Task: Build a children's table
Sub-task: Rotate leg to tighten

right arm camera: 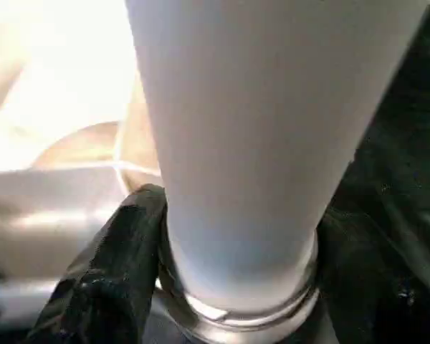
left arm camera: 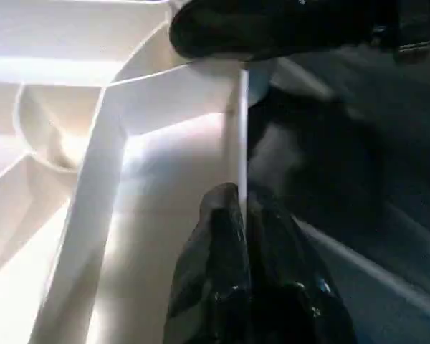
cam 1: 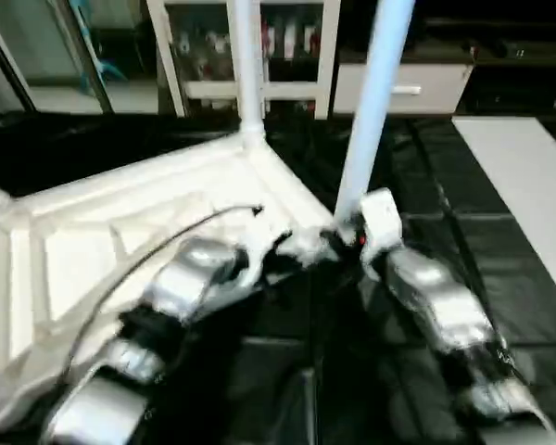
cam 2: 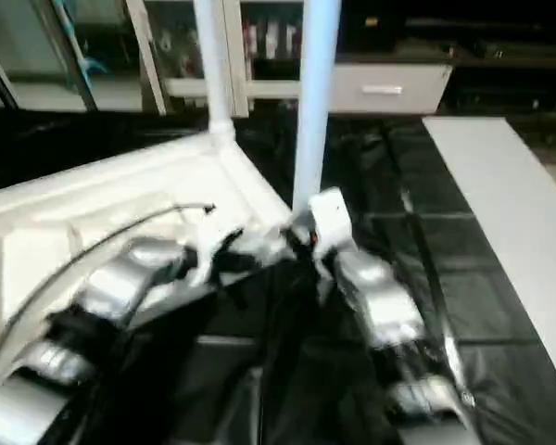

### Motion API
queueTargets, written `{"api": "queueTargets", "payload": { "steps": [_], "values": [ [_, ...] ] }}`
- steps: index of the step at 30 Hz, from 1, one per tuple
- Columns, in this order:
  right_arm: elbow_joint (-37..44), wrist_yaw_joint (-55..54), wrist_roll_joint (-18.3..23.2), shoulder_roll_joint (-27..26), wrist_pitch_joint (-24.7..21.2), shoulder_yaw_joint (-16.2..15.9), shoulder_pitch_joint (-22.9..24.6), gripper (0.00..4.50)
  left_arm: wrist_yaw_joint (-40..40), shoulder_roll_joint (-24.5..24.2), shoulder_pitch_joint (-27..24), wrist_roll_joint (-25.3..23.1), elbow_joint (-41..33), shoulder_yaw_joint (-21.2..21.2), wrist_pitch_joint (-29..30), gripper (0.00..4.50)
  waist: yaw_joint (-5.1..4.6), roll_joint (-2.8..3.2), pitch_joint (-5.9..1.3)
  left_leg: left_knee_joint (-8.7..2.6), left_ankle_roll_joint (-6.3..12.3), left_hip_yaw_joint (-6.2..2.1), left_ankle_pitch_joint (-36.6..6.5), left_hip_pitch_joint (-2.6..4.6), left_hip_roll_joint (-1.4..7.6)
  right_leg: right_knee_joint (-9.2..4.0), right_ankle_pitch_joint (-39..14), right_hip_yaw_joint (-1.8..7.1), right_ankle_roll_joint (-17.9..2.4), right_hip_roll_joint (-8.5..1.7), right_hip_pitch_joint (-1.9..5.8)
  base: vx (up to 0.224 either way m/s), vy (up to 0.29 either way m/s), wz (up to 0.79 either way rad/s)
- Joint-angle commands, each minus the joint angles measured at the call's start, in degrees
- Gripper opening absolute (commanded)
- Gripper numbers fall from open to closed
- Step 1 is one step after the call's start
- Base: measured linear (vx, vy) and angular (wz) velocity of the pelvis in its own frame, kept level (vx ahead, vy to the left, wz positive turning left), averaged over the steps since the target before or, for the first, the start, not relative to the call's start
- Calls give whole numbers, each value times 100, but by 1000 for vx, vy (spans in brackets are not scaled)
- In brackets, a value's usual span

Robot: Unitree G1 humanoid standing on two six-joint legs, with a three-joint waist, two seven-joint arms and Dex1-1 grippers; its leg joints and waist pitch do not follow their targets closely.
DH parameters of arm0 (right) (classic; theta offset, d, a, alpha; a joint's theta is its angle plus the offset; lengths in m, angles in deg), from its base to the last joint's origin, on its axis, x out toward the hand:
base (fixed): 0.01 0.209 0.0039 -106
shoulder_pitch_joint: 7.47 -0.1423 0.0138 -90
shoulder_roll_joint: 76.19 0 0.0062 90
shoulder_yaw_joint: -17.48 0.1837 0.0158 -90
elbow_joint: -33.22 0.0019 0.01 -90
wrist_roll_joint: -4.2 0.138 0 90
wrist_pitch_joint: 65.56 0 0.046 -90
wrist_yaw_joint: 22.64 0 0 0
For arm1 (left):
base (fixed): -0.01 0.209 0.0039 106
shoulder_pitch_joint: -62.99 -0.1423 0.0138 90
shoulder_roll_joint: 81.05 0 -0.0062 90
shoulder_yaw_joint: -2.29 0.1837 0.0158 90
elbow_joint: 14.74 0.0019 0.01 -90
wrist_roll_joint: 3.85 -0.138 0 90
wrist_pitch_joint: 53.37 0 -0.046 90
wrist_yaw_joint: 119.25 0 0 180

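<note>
The white tabletop (cam 1: 120, 232) lies upside down, ribbed underside up, on the black-covered surface. One white leg (cam 1: 246, 65) stands upright in its far corner socket. A second leg (cam 1: 375, 93) stands upright at the near right corner. My right gripper (right arm camera: 236, 287) is closed around this leg's base, with a black finger (right arm camera: 107, 272) on either side just above the socket ring. My left gripper (left arm camera: 240, 215) is shut on the thin upright rim of the tabletop (left arm camera: 233, 136), close beside that corner. The right gripper's dark shape (left arm camera: 272, 29) shows past the rim in the left wrist view.
A white glass-door cabinet (cam 1: 287, 46) and a white drawer unit (cam 1: 408, 88) stand behind the work. A flat white board (cam 1: 528, 185) lies to the right on the black cover (cam 1: 259, 371). A thin cable (cam 1: 167, 241) arcs over my left forearm.
</note>
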Motion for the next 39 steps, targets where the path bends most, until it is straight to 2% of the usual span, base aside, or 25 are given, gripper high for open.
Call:
{"api": "queueTargets", "payload": {
  "steps": [1,3,6,7,9,10,13,15,16,18,19,21,22,24,25,26,27,28,30,31,32,33,36,37,39],
  "values": [
    [-649,-638,15,-321,4,90,-151,267,-918,209,200,-200,417,-193,-57,0,18,-64,-386,-413,145,-130,-891,61,198,-457,-1057,177,-1496,-360,255,0,0,0],
    [-1073,-1066,11,-610,140,183,-383,267,-1356,408,317,-292,665,-259,-234,0,47,-60,-383,-423,151,-136,-881,44,208,-455,-1054,179,-1446,-374,274,0,0,0],
    [-1242,-1202,17,-751,231,211,-473,267,-1458,493,353,-310,733,-292,-280,0,74,-60,-398,-425,230,-130,-743,41,215,-417,-648,171,-1467,-369,287,0,0,0],
    [-1506,-1269,104,-1008,511,427,-616,267,-1476,594,412,-345,872,-318,-361,0,62,-150,-400,-419,271,-115,-771,35,211,-428,-680,173,-1467,-370,286,0,0,0],
    [-1484,-1121,208,-1090,646,516,-640,267,-1405,570,395,-364,853,-298,-377,0,93,-87,-381,-428,273,-124,-851,45,214,-445,-922,172,-1436,-395,272,0,0,0],
    [-1363,-920,254,-1096,765,511,-632,267,-1331,519,375,-359,844,-268,-396,0,96,-89,-374,-441,254,-131,-934,50,228,-451,-1026,172,-1401,-393,267,0,0,0],
    [-1140,-562,351,-1074,962,540,-610,337,-1167,417,343,-351,858,-212,-579,0,101,-82,-381,-447,253,-129,-952,45,223,-443,-938,172,-1378,-383,276,0,0,0],
    [-1112,-510,372,-1070,998,561,-609,338,-1135,402,341,-351,873,-204,-645,0,87,-89,-389,-445,319,-138,-914,16,223,-421,-809,174,-1400,-397,303,0,0,0],
    [-836,-206,526,-964,941,592,-490,354,-935,285,272,-365,809,-129,-771,0,48,-53,-386,-452,352,-149,-885,8,224,-428,-766,157,-1415,-394,309,0,0,0],
    [-704,-73,576,-908,904,582,-427,369,-858,238,238,-365,768,-107,-779,0,49,-63,-394,-442,380,-141,-868,20,230,-425,-681,165,-1420,-390,310,0,0,0],
    [-252,443,679,-665,719,444,-195,380,-524,76,113,-377,584,-16,-798,0,45,-63,-410,-435,465,-145,-709,3,237,-391,-402,159,-1507,-390,327,0,0,0],
    [24,716,724,-506,567,338,-60,389,-311,-17,44,-366,444,36,-753,0,46,-49,-408,-431,539,-146,-607,-3,241,-373,-260,160,-1580,-391,337,0,0,0],
    [662,1344,909,-71,-35,111,202,406,239,-252,-97,-273,89,129,-618,0,84,-55,-421,-421,617,-150,-428,-4,249,-331,30,162,-1616,-372,381,0,0,0],
    [844,1541,927,100,-180,28,276,425,476,-350,-148,-245,-52,185,-614,0,90,-39,-414,-424,668,-145,-390,8,268,-327,161,161,-1672,-379,343,0,0,0],
    [1071,1886,860,398,-228,-138,391,428,836,-500,-231,-167,-281,260,-581,0,82,-35,-401,-427,637,-130,-553,26,264,-355,-34,159,-1707,-379,305,0,0,0],
    [1071,1886,860,398,-228,-138,391,428,836,-500,-231,-167,-281,260,-581,0,95,-47,-395,-435,588,-129,-655,42,270,-374,-201,155,-1699,-379,310,0,0,0],
    [1261,2192,811,659,-229,-282,497,428,1095,-618,-298,-92,-460,311,-551,0,114,-43,-351,-457,413,-121,-992,58,283,-425,-790,174,-1625,-393,272,0,0,0],
    [1655,2824,830,1181,-237,-522,714,428,1584,-855,-409,38,-764,427,-556,0,170,-49,-345,-486,306,-149,-1101,78,314,-437,-1074,177,-1503,-399,297,0,0,0],
    [2094,3374,865,1631,-279,-672,949,428,2001,-1069,-521,146,-1036,525,-591,0,200,-24,-341,-487,264,-126,-1155,101,323,-437,-1029,201,-1458,-384,244,0,0,0],
    [2604,3963,942,2157,-329,-817,1232,428,2458,-1301,-667,321,-1394,601,-557,0,228,-22,-345,-494,255,-138,-1138,101,329,-426,-961,198,-1452,-386,257,0,0,0],
    [2724,4079,968,2273,-363,-844,1294,428,2553,-1352,-702,360,-1485,612,-532,0,301,-40,-345,-499,298,-143,-1055,102,351,-408,-773,208,-1402,-393,281,0,0,0],
    [2882,4221,1012,2425,-418,-878,1373,428,2673,-1417,-751,413,-1612,624,-484,0,284,-53,-327,-503,324,-128,-1028,78,332,-400,-756,213,-1420,-390,269,0,0,0],
    [3266,4730,1043,2948,-469,-981,1655,428,3106,-1673,-895,574,-2041,704,-270,0,319,-31,-305,-513,273,-123,-1247,114,334,-446,-1154,215,-1402,-398,226,0,0,0],
    [3388,4920,1070,3142,-513,-1018,1768,428,3248,-1776,-941,618,-2210,738,-148,0,332,-25,-294,-538,186,-140,-1379,121,347,-475,-1480,224,-1313,-409,224,0,0,0],
    [3437,4996,1087,3245,-513,-1054,1828,428,3291,-1821,-957,646,-2284,751,-100,0,325,-29,-288,-542,160,-141,-1411,120,335,-473,-1526,220,-1312,-398,218,0,0,0]
  ]
}}
